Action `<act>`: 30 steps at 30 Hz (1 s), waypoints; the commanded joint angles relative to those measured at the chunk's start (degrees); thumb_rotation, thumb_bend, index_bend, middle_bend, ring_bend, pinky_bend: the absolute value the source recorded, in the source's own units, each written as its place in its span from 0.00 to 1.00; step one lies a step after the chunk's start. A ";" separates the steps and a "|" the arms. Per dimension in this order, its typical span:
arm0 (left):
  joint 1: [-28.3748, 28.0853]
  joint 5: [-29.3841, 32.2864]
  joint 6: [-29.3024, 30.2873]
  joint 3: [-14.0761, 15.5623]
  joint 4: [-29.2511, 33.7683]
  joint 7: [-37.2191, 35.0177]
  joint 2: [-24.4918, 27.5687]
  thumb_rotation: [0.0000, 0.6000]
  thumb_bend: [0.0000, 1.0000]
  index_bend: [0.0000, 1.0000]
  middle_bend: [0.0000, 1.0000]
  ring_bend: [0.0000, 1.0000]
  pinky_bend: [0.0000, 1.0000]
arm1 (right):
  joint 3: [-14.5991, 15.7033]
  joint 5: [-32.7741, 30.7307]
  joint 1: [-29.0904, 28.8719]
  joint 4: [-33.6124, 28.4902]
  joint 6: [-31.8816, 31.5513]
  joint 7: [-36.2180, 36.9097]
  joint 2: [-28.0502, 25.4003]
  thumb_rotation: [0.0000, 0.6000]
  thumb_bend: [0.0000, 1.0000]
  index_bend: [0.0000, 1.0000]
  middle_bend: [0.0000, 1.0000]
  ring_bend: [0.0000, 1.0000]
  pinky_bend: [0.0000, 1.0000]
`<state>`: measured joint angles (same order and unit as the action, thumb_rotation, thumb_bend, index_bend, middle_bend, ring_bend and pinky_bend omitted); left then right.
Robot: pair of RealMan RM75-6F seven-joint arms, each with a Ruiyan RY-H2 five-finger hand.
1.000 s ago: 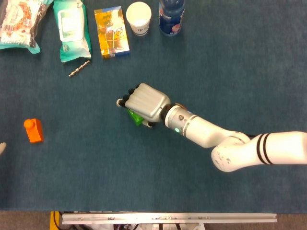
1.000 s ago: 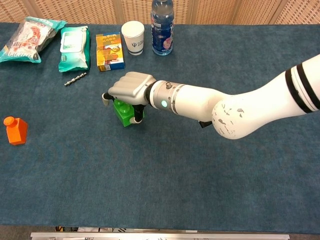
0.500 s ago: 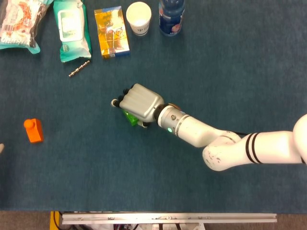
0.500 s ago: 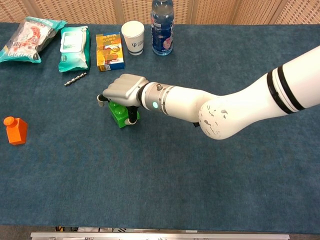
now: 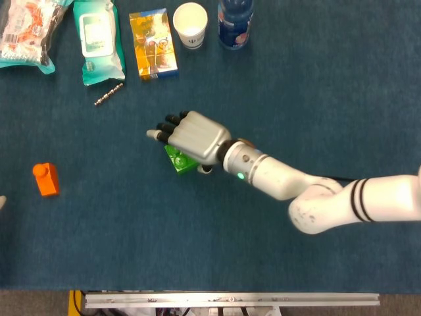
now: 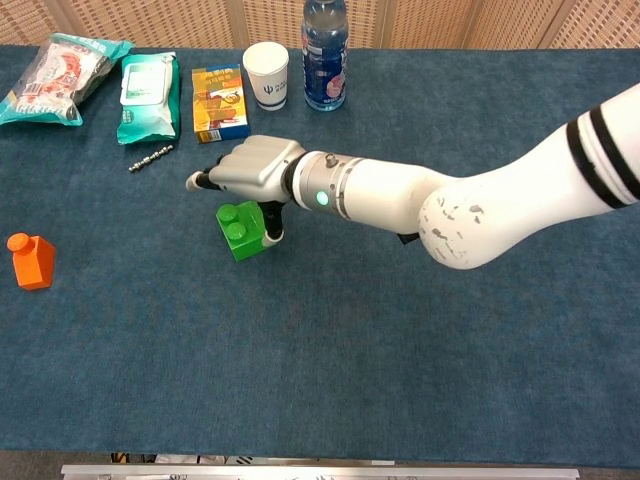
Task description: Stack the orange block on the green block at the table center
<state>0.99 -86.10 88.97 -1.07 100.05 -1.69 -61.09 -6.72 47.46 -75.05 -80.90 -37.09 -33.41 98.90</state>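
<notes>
Right hand [image 6: 250, 170]: fingers spread out flat, holding nothing, just above the green block; thumb down beside the block's right side, touching or not cannot be told.
Left hand: almost out of view, only a pale tip at the left edge in the head view; open or closed cannot be told.
Green block [image 6: 241, 230]: sitting flat near the table middle, studs up.
Orange block [image 6: 31, 260]: far left of the green block, standing alone, untouched.
Feel, as a guess: hard, light, smooth plastic; a bit slippery, not easy to break.
Best hold, as a guess: flat sides of the orange block, thumb against fingers, bottom left free to land on the studs.
</notes>
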 commanded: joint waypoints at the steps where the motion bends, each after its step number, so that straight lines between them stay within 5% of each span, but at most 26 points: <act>1: -0.72 -0.71 -0.82 0.01 0.03 -0.27 0.48 1.00 0.10 0.30 0.30 0.25 0.20 | 0.17 1.72 2.19 -4.78 -2.90 1.43 -5.46 1.00 0.11 0.00 0.15 0.12 0.23; 16: -11.43 -8.40 -13.85 1.06 -5.47 -5.74 3.19 1.00 0.10 0.30 0.29 0.25 0.20 | 1.11 8.12 12.88 -21.13 -12.69 7.52 -28.82 1.00 0.11 0.00 0.15 0.12 0.23; 30: -20.18 -14.75 -22.34 4.03 -14.74 -11.77 2.24 1.00 0.14 0.29 0.29 0.24 0.19 | 3.31 15.33 21.59 -24.94 -16.11 13.62 -39.10 1.00 0.11 0.00 0.16 0.12 0.23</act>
<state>-18.35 -100.10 67.42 2.32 86.42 -12.72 -58.48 -3.55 62.37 -53.87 -105.60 -52.93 -20.16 60.15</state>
